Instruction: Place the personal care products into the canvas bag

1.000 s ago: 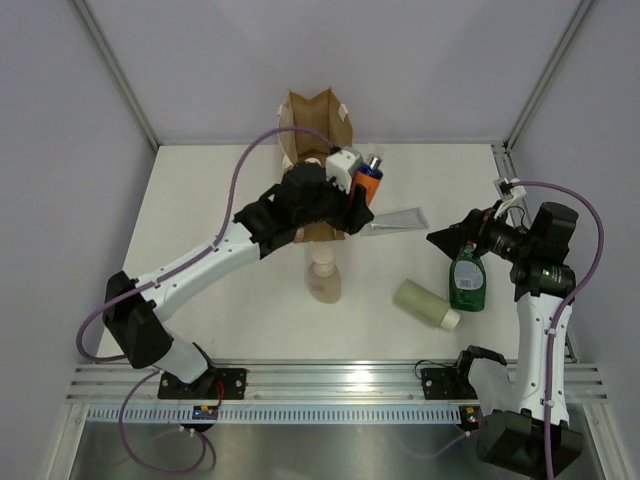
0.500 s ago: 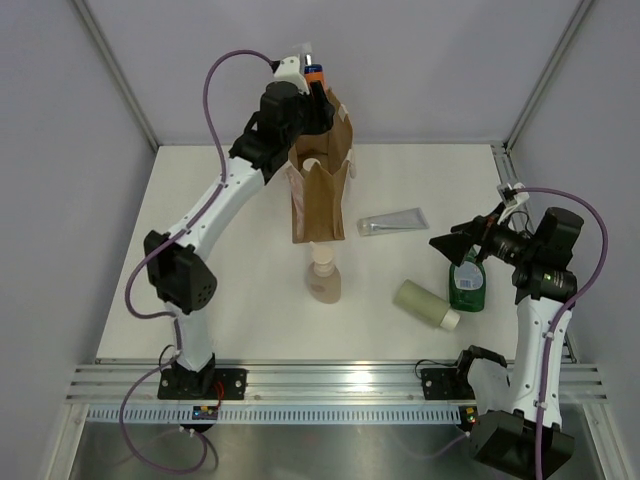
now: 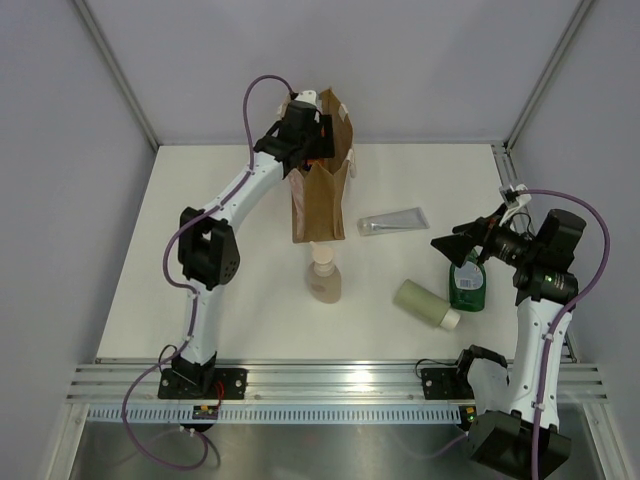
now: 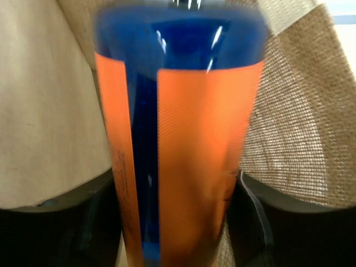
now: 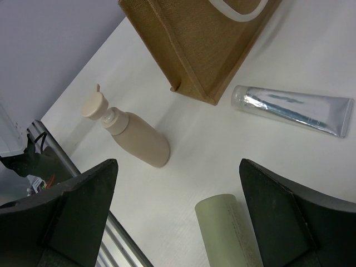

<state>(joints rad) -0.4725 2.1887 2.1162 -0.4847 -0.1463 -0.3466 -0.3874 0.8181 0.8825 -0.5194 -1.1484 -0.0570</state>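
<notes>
The canvas bag (image 3: pixel 320 200) stands upright at the back middle of the table. My left gripper (image 3: pixel 312 148) is at the bag's mouth, opening around the orange bottle (image 4: pixel 183 156), with the bag's weave (image 4: pixel 303 139) close behind it. On the table lie the beige-pink white-capped bottle (image 3: pixel 324 276), the silver tube (image 3: pixel 393 222), one pale green bottle (image 3: pixel 427 304) and the dark green bottle (image 3: pixel 467 283). My right gripper (image 3: pixel 452 240) is open and empty, above the dark green bottle. In the right wrist view I see the bag (image 5: pixel 194 39), beige bottle (image 5: pixel 136 136), tube (image 5: pixel 292 107) and pale green bottle (image 5: pixel 233 228). The dark green bottle is out of view.
White table with grey walls at the left, back and right. An aluminium rail (image 3: pixel 330 385) runs along the near edge by the arm bases. The left arm stretches from its base up along the left side of the bag.
My left arm carried the orange bottle from beside the bag up over its top, then lowered it to the bag's mouth. The right arm has barely moved.
</notes>
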